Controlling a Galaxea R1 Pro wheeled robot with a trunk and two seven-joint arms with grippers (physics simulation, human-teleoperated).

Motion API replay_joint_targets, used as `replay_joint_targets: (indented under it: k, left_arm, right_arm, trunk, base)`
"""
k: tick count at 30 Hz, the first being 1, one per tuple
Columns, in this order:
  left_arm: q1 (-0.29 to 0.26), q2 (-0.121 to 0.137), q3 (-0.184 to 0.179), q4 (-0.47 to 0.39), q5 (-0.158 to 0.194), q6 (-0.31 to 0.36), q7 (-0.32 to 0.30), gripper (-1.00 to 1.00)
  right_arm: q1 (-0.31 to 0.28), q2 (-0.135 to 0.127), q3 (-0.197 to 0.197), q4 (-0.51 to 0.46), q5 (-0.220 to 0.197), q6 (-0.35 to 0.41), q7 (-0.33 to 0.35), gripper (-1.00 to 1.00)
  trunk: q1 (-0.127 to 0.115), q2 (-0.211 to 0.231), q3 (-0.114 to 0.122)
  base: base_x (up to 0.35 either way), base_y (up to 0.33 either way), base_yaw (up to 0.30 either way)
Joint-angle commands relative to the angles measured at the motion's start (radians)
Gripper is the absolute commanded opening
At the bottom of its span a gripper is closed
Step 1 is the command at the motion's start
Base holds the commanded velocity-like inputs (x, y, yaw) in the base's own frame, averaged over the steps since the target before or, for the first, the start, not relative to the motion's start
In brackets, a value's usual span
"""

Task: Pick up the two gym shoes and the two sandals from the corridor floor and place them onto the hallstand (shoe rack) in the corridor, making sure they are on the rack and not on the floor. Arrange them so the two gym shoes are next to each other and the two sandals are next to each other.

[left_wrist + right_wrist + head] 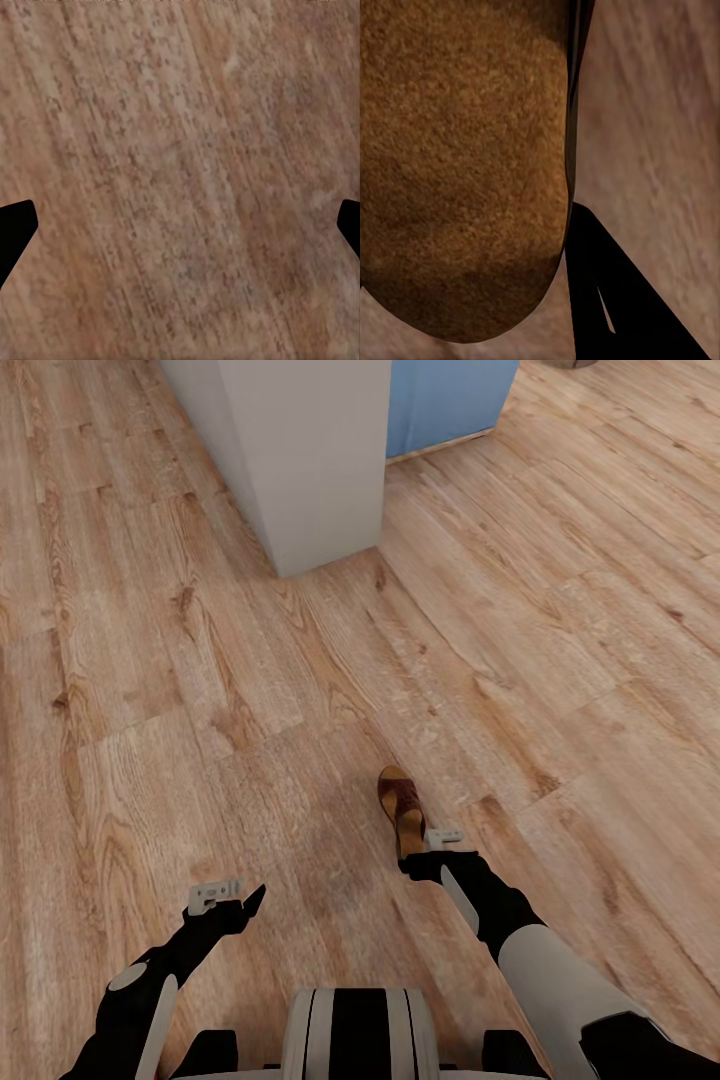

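A small dark-brown strappy leather sandal with a tan footbed (401, 806) is being held at its heel end by the right gripper (425, 850), its toe pointing away from the robot over the light brown wood-grain plank corridor floor (200, 710). In the right wrist view the grainy tan footbed of the sandal (465, 165) is being shown very close, with one black finger (607, 300) lying right beside its rounded edge, so the right jaws are being kept closed on the shoe (whether it is lifted or touching the planks cannot be told). The left gripper (228, 900) is being held over bare floor well apart from the sandal; in the left wrist view its two black fingertips (13, 232) are being seen spread wide, with nothing between them but wood grain. A pale grey-white block (300, 450) is standing ahead, with a blue panel (450, 400) beside it.
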Motion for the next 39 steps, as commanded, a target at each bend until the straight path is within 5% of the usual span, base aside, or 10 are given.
replay_joint_targets:
  k: [1,15,39]
  left_arm:
    - [0.000,0.000,0.000,-0.002,0.000,0.000,0.000,1.00]
    - [0.000,0.000,0.000,-0.005,0.000,0.000,0.002,1.00]
    - [0.000,0.000,0.000,-0.005,0.000,0.000,0.002,1.00]
  right_arm:
    - [0.001,0.000,0.000,0.000,-0.005,0.000,-0.003,-1.00]
    - [0.001,0.000,0.000,0.000,-0.005,0.000,-0.003,-1.00]
    - [0.001,0.000,0.000,0.000,-0.005,0.000,-0.003,-1.00]
  trunk:
    - [0.000,0.000,0.000]
    - [-0.005,0.003,0.047]
    - [-0.016,0.008,0.175]
  base:
    - [0.000,0.000,0.000]
    - [0.000,0.000,0.000]
    - [0.000,0.000,0.000]
